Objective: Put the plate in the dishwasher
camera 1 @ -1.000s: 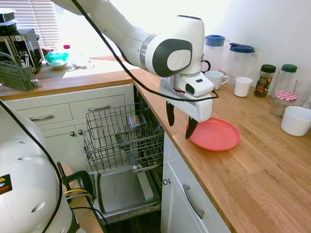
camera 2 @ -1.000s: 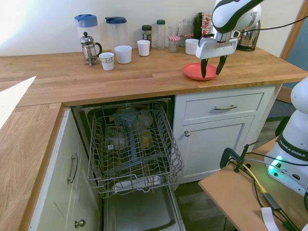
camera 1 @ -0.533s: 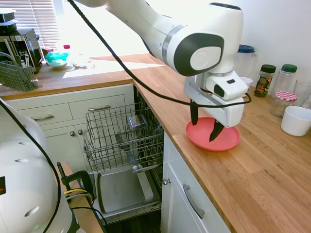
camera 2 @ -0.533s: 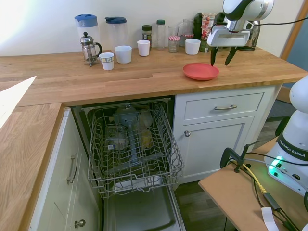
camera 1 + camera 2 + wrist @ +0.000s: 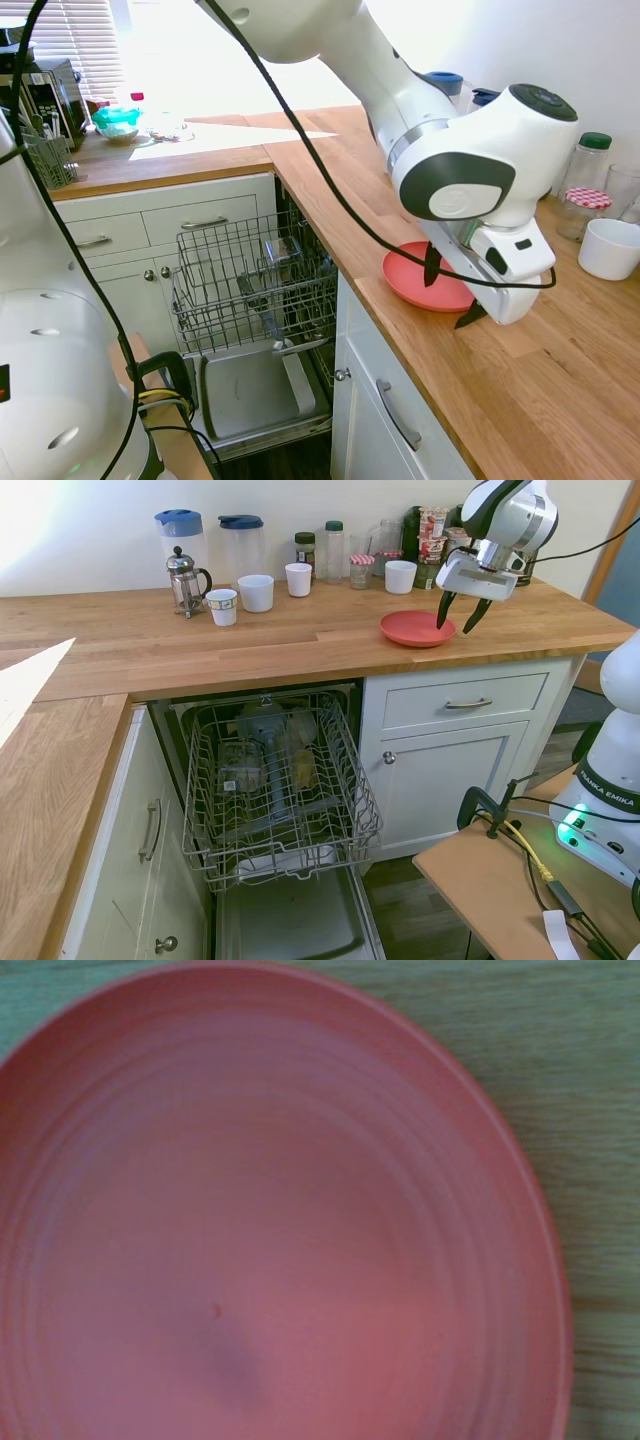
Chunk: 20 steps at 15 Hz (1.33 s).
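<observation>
Wooden worktop [image 5: 250,640] runs the width of my second exterior view, with white cabinet fronts below. Going from the left along the back wall I see a French press [image 5: 183,580], two blue-lidded jugs [image 5: 243,542] and a few white cups [image 5: 256,592]. Under the counter the dishwasher [image 5: 275,810] stands open, its grey wire rack [image 5: 280,780] pulled out over the lowered door. Further right, the plate [image 5: 416,628] lies flat on the worktop near the front edge, coral pink; in my wrist view it fills nearly the whole picture [image 5: 270,1220], blurred, with wood grain beyond its rim. Above its right rim I have the gripper [image 5: 459,613], tilted, fingers spread apart and holding nothing. One dark fingertip shows against the plate's rim, the other just outside it, clear of the plate; I cannot tell whether the first touches the plate.
</observation>
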Motion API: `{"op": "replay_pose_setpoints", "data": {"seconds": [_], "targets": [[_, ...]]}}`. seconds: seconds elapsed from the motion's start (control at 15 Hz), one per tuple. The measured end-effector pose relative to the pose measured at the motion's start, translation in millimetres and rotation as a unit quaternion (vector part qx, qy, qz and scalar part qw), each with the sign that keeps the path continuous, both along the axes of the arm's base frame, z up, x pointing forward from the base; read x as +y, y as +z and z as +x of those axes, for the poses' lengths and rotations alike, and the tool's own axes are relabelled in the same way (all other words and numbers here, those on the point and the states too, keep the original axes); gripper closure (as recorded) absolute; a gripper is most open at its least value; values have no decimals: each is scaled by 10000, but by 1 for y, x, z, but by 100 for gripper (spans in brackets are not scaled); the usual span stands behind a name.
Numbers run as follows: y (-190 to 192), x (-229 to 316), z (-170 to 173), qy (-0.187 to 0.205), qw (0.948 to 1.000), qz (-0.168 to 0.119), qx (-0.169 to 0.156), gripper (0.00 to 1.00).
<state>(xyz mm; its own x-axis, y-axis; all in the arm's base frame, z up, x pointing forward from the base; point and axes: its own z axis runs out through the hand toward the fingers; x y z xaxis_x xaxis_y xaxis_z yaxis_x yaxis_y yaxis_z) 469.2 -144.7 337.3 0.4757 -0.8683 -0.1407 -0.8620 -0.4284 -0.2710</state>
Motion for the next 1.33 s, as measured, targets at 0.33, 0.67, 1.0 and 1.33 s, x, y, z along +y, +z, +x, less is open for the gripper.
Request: {"op": "replay_pose_setpoints", "data": {"seconds": [0.33, 0.67, 1.0, 1.33], "targets": [[-7, -6, 12, -129, 9996, 246, -79, 100], [-12, -8, 22, -121, 9995, 285, -59, 100], [-15, -14, 21, -218, 9992, 333, -27, 100], [-17, -19, 19, -238, 9990, 389, 39, 100]]}}
